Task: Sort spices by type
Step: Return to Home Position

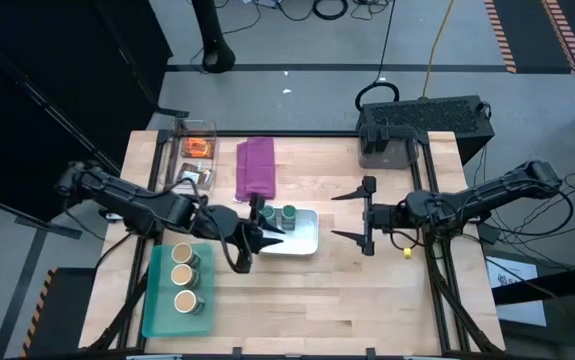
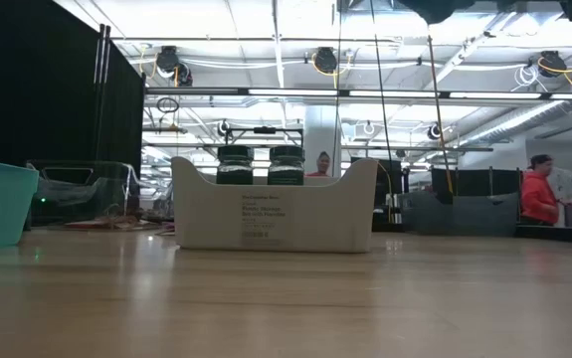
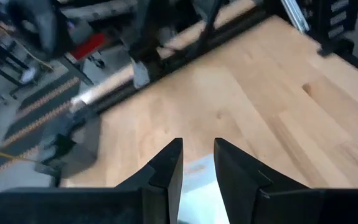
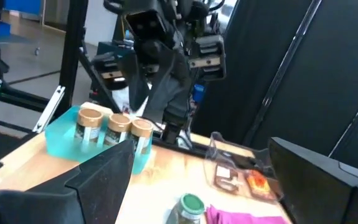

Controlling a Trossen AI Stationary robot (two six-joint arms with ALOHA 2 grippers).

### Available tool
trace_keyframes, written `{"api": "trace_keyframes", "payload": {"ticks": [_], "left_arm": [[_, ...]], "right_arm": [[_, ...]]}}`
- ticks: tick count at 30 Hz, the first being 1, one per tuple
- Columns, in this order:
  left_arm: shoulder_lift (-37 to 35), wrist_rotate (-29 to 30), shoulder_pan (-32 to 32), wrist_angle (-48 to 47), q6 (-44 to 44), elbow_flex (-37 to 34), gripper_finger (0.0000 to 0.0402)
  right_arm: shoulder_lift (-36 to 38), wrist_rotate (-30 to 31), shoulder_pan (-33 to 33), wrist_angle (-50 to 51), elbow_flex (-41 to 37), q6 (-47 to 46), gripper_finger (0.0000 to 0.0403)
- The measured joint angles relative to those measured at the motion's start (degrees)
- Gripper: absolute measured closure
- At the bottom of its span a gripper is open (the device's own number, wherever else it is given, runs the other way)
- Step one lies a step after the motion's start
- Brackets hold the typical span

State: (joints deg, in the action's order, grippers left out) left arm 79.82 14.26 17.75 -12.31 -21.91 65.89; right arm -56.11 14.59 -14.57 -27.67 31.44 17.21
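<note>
Ease your empty, nearly closed left end effector (image 1: 259, 246) home from high above the white bin (image 1: 307, 243), while the right end effector (image 1: 335, 216) waits, spread, just beyond that bin.

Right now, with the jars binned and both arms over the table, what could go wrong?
1. The left gripper hangs nearly closed high above the white bin and the green-lidded jars. A low retreat might nudge the bin or tip a jar.
2. Its arm lies close to the blue bin holding the tan-lidded jars. A low sweep could clip it.
The right gripper waits open, right of the white bin.
</note>
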Motion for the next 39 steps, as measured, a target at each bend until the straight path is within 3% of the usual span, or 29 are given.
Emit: {"api": "trace_keyframes", "payload": {"ticks": [4,10,17,24,27,33,39], "left_arm": [[-3.77,-1.13,-1.43,2.76,-1.86,-2.58,0.0304],[-13.11,-3.25,-5.02,18.06,-0.35,-16.73,0.0304],[-27.71,0.94,-5.13,14.02,1.97,-22.48,0.0304],[-40.97,1.08,-4.47,10.13,4.47,-27.09,0.0304],[-45.03,1.38,-4.49,12.55,5.04,-31.0,0.0304],[-45.61,4.77,-7.77,31.41,1.86,-39.23,0.0304],[-44.39,4.29,-12.5,31.33,3.15,-42.64,0.0304]], "right_arm": [[0.72,0.03,0.62,-0.13,0.02,1.12,0.0051],[1.52,0.02,1.24,0.61,0.07,1.53,0.0051],[1.58,0.02,2.2,0.85,0.06,1.49,0.0051],[1.58,0.04,2.23,0.86,0.04,1.28,0.0051],[2.08,0.04,2.23,1.01,0.04,1.52,0.0051],[6.23,-0.03,2.23,0.86,0.04,3.49,0.0051],[10.71,-1.16,2.25,1.26,0.04,5.92,0.0051]]}}
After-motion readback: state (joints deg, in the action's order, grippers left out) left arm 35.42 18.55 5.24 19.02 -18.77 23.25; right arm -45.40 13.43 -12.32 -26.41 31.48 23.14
